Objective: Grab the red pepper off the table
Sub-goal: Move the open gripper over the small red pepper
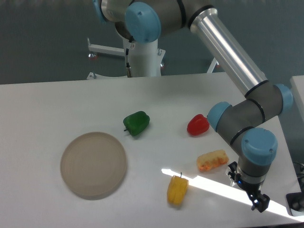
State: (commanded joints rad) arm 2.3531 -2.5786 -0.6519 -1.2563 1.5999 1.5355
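On the tabletop [42, 102], the red pepper [197, 125] lies well apart from my jaws [259, 204]. They are parted.

Glossy red pepper [197, 124] lies, seemingly sideways, on white table [42, 104].

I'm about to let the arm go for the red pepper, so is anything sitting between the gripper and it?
Yes. The gripper hangs near the table's front right edge, and the orange-and-yellow food piece lies roughly on the line to the red pepper. The arm's own wrist also sits close beside the pepper.
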